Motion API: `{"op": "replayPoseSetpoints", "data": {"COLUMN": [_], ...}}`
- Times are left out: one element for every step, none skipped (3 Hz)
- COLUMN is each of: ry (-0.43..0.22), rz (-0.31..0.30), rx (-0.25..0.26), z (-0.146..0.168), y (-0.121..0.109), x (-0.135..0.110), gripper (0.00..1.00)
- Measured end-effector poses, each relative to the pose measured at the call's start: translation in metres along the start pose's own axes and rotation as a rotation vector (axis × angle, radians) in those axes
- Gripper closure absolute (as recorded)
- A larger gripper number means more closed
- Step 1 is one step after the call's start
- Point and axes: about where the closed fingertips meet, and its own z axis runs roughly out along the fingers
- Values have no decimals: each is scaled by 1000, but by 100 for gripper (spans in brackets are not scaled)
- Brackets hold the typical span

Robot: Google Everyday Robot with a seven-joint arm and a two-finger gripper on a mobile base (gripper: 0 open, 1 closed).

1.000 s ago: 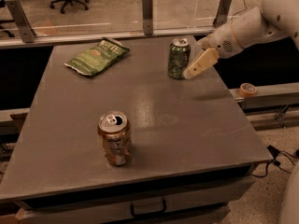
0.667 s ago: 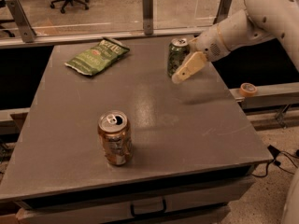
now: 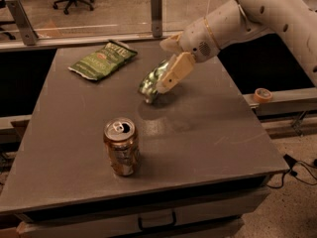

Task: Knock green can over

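Observation:
The green can (image 3: 152,85), with a mottled green-and-white body, is tipped steeply to the left near the middle back of the grey table (image 3: 208,133), with one end low on the tabletop. My gripper (image 3: 172,59) is right behind and above it. One tan finger (image 3: 176,72) lies against the can's upper side and the other finger (image 3: 169,43) stands apart above it. The gripper is open and holds nothing. The white arm (image 3: 267,9) reaches in from the upper right.
An orange-gold can (image 3: 121,146) stands upright near the table's front. A flat green chip bag (image 3: 102,60) lies at the back left. A glass barrier with posts (image 3: 156,11) runs behind the table. A tape roll (image 3: 263,94) sits on the ledge at right.
My gripper has swept left and forward into the green can. The can, upright at the back right before, is now pushed left and tipping over. The other can and the bag have not moved.

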Motion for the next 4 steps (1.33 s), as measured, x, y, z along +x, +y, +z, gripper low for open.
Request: {"op": "replayPoseSetpoints", "data": {"ry": [-30,-38,-21,20], "rz": [-42,-33,-26,-41], "rx": [-31,4,114,330], "z": [3,-10,-58,-146], "y": [14,5,-24,-59], "x": [-24,-22,-3,16], "gripper": [0,0,0,0]}}
